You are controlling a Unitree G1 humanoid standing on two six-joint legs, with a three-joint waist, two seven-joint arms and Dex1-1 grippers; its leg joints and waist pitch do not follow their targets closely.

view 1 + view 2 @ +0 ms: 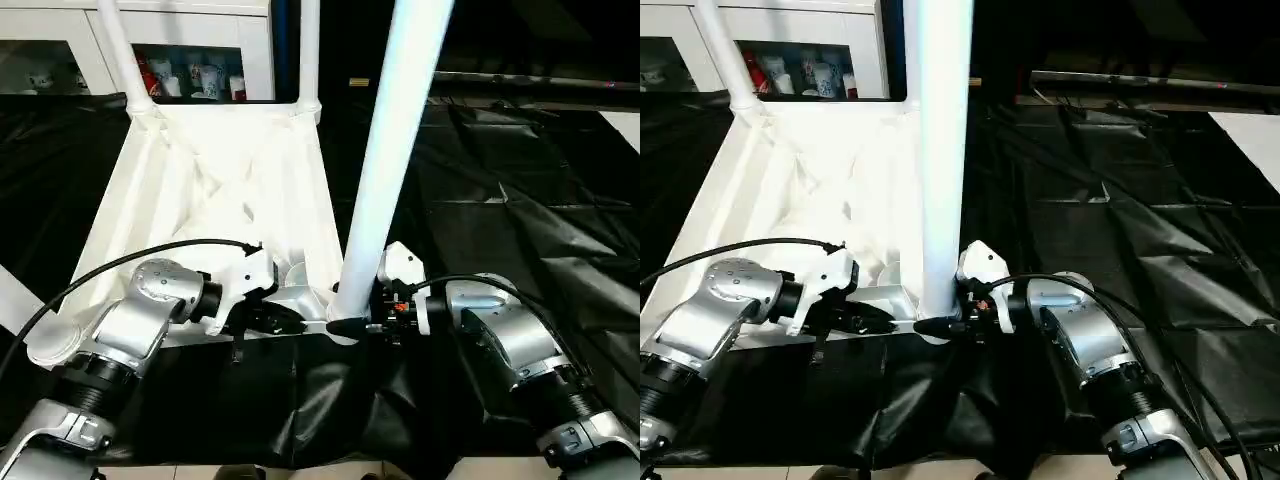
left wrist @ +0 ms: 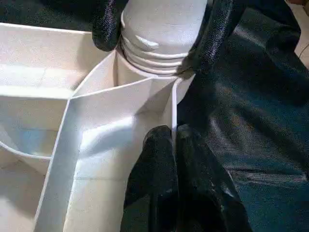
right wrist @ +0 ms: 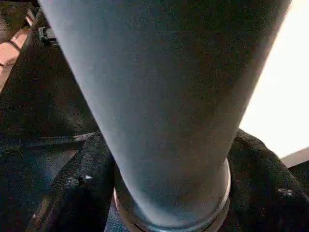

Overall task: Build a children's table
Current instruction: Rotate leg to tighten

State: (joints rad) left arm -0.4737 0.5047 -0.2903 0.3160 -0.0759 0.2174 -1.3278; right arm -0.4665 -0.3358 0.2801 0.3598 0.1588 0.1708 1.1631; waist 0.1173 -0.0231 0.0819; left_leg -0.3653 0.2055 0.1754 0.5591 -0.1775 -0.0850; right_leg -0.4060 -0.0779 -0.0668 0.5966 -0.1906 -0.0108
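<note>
My right gripper [image 1: 352,322] clasped the leg [image 1: 385,170] at the top's [image 1: 180,180] near socket; left gripper [image 1: 262,318] clenched beside it. Cross-threading could jam the leg.

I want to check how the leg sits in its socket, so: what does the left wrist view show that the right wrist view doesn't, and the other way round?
Left wrist view: the leg's threaded end entering the corner socket of the table top, and the left gripper shut on the top's thin edge wall.

Right wrist view: the long smooth leg shaft rising away.

Both: the same leg, with the right gripper's fingers on either side of its base, and the black sheet.
</note>
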